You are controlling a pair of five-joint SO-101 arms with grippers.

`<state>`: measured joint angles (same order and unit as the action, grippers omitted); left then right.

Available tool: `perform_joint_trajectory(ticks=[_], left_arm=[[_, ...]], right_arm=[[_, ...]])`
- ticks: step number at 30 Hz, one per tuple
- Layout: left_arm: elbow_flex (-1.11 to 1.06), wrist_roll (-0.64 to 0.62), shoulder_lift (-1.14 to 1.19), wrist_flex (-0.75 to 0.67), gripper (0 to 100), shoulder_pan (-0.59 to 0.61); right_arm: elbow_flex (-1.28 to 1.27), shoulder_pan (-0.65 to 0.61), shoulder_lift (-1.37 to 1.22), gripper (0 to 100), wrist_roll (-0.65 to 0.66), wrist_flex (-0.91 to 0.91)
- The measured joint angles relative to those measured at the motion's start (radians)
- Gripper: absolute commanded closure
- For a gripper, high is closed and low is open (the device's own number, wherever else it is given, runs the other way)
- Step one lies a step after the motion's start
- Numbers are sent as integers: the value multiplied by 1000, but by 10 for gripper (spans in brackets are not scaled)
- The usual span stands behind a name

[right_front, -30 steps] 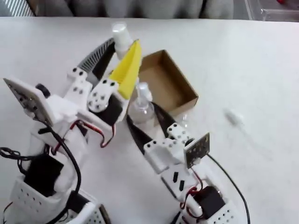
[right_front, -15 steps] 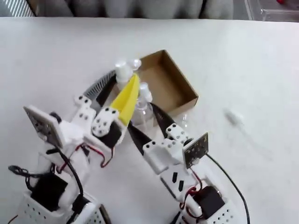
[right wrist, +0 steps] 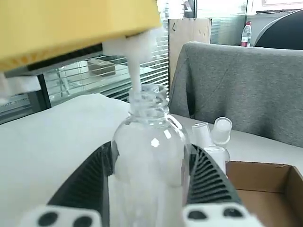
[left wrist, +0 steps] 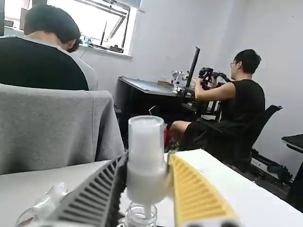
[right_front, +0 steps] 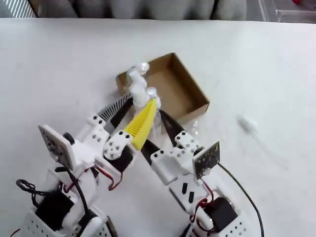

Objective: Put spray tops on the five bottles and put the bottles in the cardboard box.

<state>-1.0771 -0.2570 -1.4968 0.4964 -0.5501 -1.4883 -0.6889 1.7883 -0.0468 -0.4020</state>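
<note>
**Spray top lined up over the bottle**

Standing by the desk right now. The left tool is pinching a white spray top between its black and yellow fingers, and it's hanging directly over a clear bottle. The top's stem is sitting right at the bottle's open mouth. The right tool is gripping that bottle by its body, keeping it upright on the desk just beside the cardboard box. Three capped bottles are standing at the box's left side, though I can't tell if they're inside it. A small clear piece is lying on the desk, right beside the box.
</note>
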Motion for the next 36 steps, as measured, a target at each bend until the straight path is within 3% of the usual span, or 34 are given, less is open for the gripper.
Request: perform_joint_trajectory(ticks=[3, 20, 31, 36], left_arm=[[0, 0, -8, 17, 760, 0], [0, 0, -35, 48, 759, 20], [121, 0, -169, 269, 760, 115], [121, 0, -195, 347, 888, 181]], right_arm=[[0, 5, 0, 983, 0, 0], [0, 6, 0, 983, -2, 0], [0, 115, 0, 983, -2, 0], [0, 172, 0, 984, -2, 57]])
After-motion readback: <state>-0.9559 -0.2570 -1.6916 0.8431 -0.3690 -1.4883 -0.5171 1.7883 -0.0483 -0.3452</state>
